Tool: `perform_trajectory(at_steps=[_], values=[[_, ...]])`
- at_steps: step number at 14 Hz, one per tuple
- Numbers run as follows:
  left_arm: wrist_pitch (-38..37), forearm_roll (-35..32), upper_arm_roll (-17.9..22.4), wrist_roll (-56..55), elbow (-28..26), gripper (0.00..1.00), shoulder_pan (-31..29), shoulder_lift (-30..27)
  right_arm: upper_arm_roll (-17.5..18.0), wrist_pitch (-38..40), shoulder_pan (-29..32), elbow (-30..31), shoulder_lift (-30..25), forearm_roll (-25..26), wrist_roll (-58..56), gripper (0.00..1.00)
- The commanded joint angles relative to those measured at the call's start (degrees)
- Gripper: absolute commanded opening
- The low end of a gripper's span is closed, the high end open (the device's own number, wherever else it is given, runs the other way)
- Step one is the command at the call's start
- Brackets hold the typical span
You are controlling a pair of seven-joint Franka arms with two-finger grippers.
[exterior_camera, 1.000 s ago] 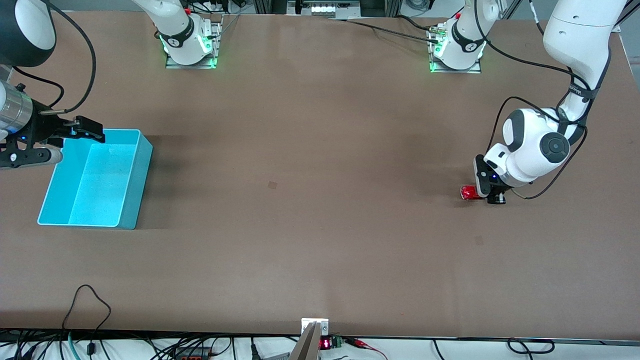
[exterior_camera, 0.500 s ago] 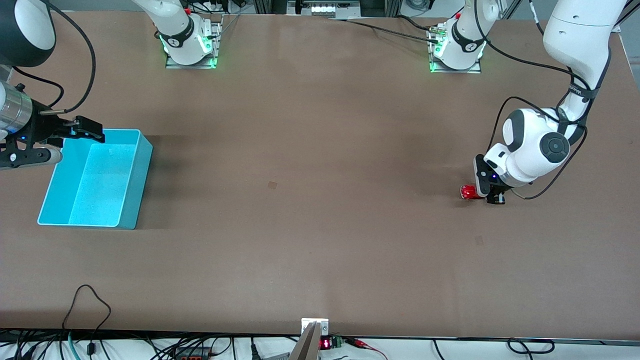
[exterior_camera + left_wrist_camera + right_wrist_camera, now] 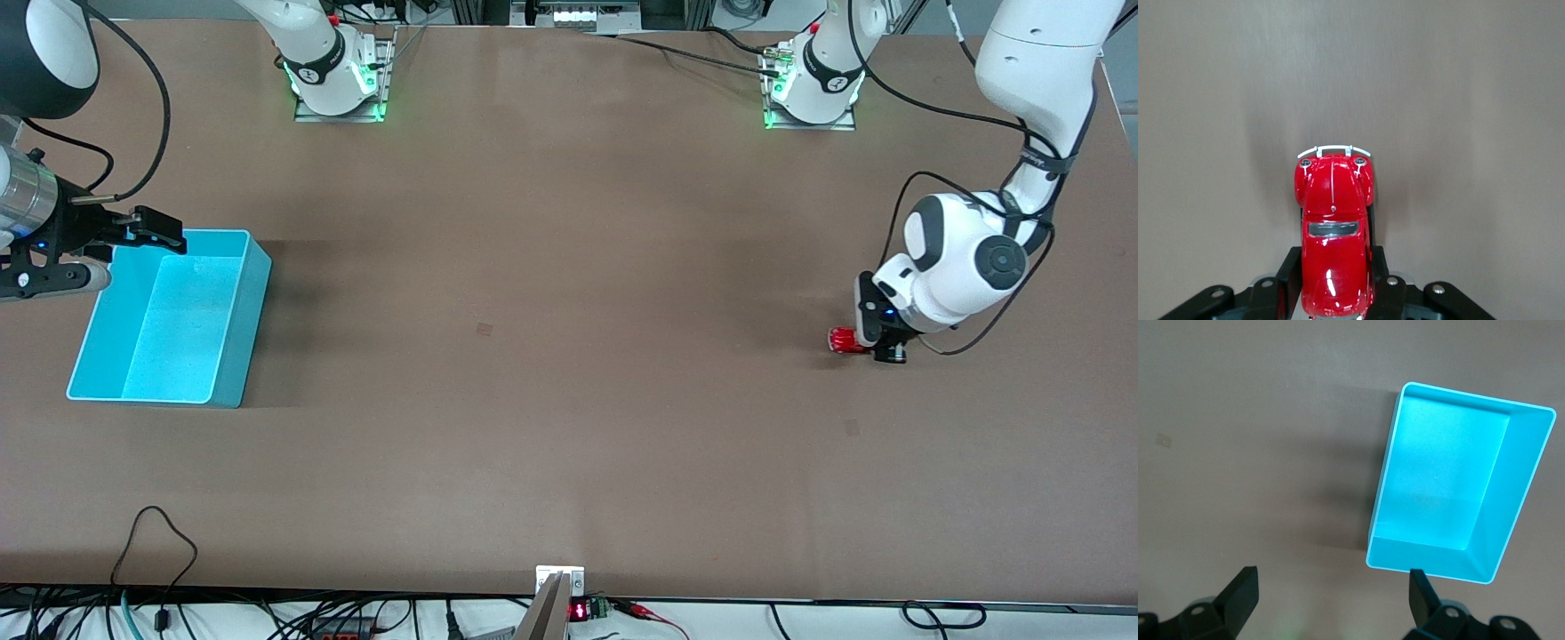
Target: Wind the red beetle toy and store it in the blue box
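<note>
Turquoise open-top plastic box [image 3: 169,320] sits empty at the right arm's end under the waiting right gripper [image 3: 1331,600], fingers spread; left gripper [image 3: 876,342] clamps the tiny glossy red beetle car [image 3: 1333,233] on the tabletop, winding step, likely pull-back next.

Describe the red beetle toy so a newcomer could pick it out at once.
Start at the brown table and go to the left arm's end. The left gripper is down there, shut on the red beetle toy. It is the only glossy red thing on the table, tiny next to the blue box at the right arm's end.
</note>
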State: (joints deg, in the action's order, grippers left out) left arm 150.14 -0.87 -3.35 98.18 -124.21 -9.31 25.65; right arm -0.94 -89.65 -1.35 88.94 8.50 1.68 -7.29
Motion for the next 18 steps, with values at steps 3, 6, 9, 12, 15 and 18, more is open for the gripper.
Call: perform_trajectory(at_steps=[3,6,9,12,15,18], values=[[0.15,-0.98,-0.61,5.0,2.57,0.4,-6.58,4.94,0.23,0.62,0.03,-0.08,-0.32,0.61,-0.45,1.0],[-0.37,-0.54,-0.69,4.83,2.57,0.89,-9.49,4.24,0.23,0.62,-0.05,-0.08,-0.32,0.61,-0.1,1.0],[-12.53,-0.19,-1.57,4.31,6.24,1.0,-8.71,-0.32,0.23,0.53,-0.14,-0.08,-0.32,0.61,0.26,1.0],[-30.55,-0.28,-5.17,4.39,15.89,1.0,-8.62,-3.67,0.23,0.0,0.03,-0.17,0.11,0.52,0.26,1.0],[-41.92,-0.63,-9.82,4.3,22.33,1.0,-8.62,-6.12,0.23,-0.61,0.12,-0.35,0.81,-0.09,-0.01,1.0],[-42.57,-0.19,-16.23,3.69,22.87,1.0,-8.44,-9.82,0.41,-1.31,-0.4,-0.35,1.69,-0.27,-0.09,1.0]])
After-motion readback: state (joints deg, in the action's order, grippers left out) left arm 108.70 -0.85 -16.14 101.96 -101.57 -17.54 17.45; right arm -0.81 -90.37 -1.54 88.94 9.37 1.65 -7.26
